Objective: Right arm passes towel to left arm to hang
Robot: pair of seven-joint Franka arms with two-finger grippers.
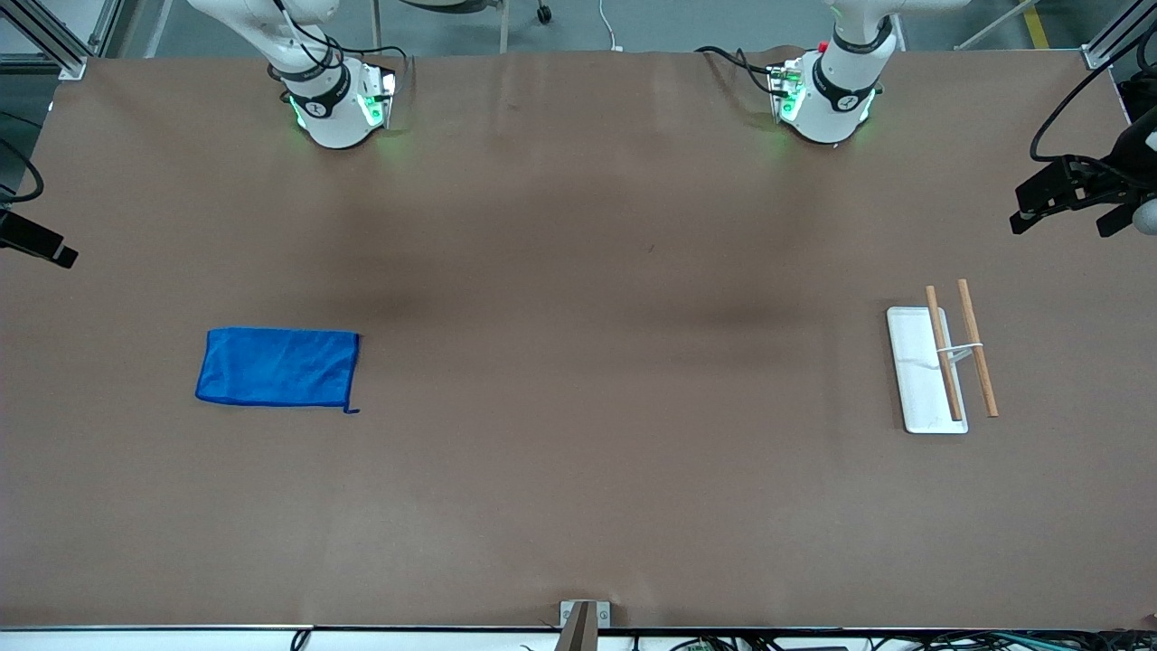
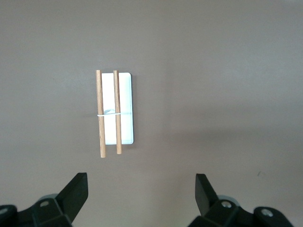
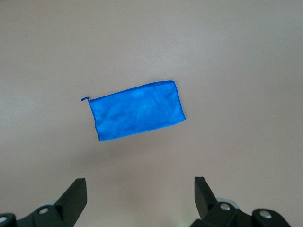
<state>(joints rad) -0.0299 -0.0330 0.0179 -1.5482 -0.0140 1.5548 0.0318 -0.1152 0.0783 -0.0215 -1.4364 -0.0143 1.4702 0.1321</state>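
Fingers of the left gripper [image 2: 140,191] stand wide apart with nothing between them, seen in the left wrist view as two dark tips framing bare brown surface; this gripper hangs high above the table, looking down on the white tray [image 2: 126,109] at the left arm's end. Across the tray run two wooden rods [image 2: 108,113], side by side and parallel, joined at their middle by a thin white tie; one rod lies over the tray and the other sits just past its long edge, and both overhang the tray's short edge farther from the front camera. The right gripper [image 3: 140,190] is likewise spread open and empty, raised well above the table and looking down on the towel [image 3: 137,110]. The towel lies flat on the table [image 1: 578,470] toward the right arm's end, a bright blue rectangle with a few soft wrinkles, untouched by either gripper. Its small loop [image 1: 351,410] sticks out from the corner nearer the front camera, on the side toward the middle of the table. In the front view the towel [image 1: 277,367] and the white tray [image 1: 915,362] sit well apart, with a wide stretch of brown table between them, at roughly the same nearness to the front camera. Both arms' white bases stand along the table edge farthest from the front camera, green lights glowing at their feet, and both grippers show at the side edges of that view.
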